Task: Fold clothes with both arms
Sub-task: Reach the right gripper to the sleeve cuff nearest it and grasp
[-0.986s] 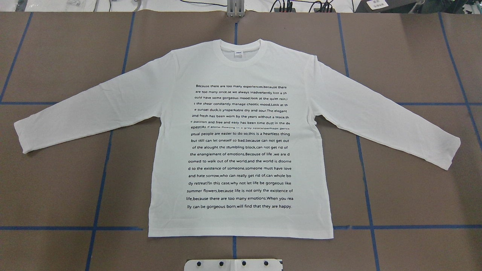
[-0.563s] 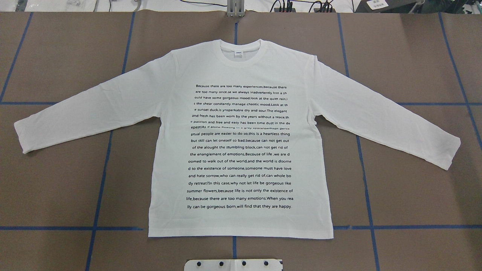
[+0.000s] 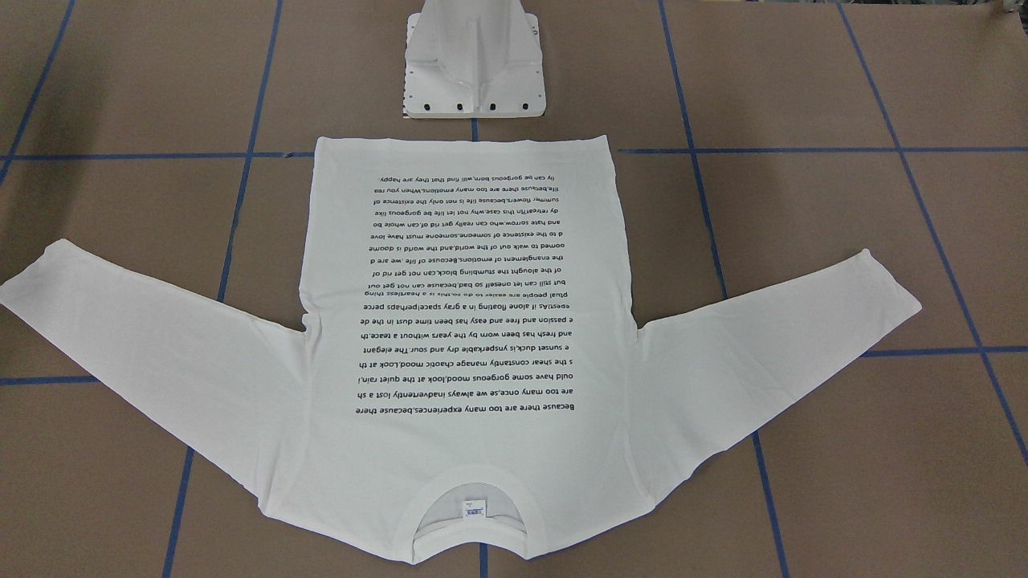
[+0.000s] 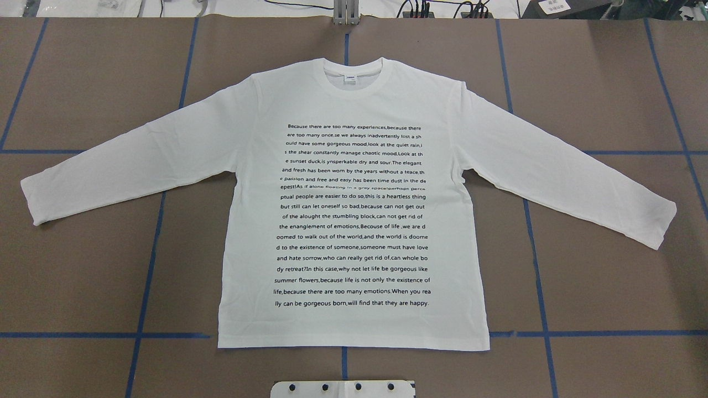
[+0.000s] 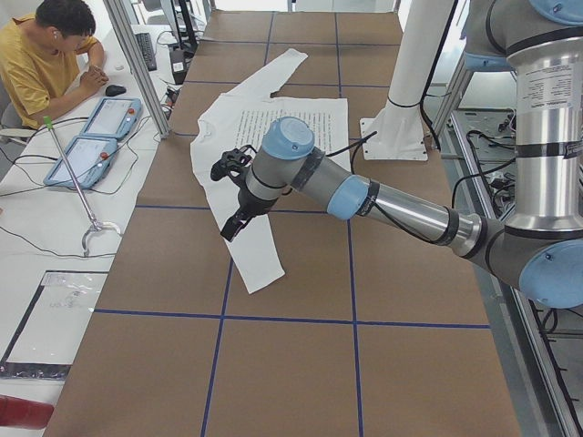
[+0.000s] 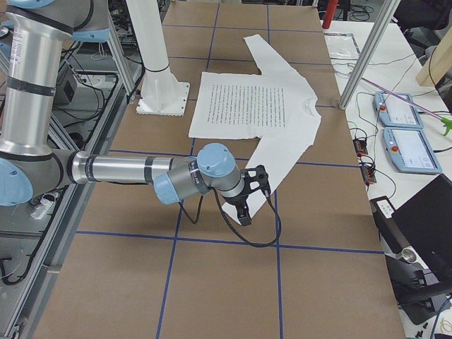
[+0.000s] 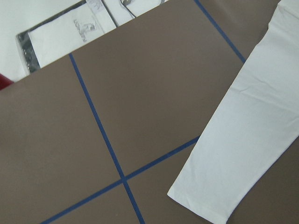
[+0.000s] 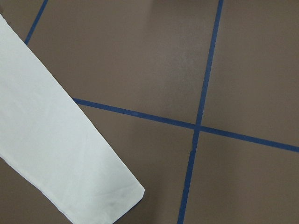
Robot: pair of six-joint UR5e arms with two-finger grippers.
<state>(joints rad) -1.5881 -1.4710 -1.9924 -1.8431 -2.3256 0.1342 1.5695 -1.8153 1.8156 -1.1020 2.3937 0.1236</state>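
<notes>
Just in front of the white pedestal base (image 3: 474,72), on the brown counter (image 4: 608,287), the white T-shirt (image 4: 354,221) lies flat, text up, hem nearest the base, collar farthest, 2 sleeves spread. The left hand (image 5: 232,223) hangs near 1 cuff and the right hand (image 6: 244,210) near the other; whether their fingers are apart or together cannot be told.

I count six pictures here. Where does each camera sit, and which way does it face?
Front-facing: across the table, looking down at the T-shirt, collar nearest; only the pedestal base shows.
Overhead: above the pedestal base, looking forward and down; no arm shows.
Exterior left: table end, looking along it; left arm near.
Exterior right: opposite end; right arm near.
Left wrist: looks down on one cuff; no body.
Right wrist: the other cuff; no body.
Shared: front-facing and overhead show the T-shirt from opposite sides.
</notes>
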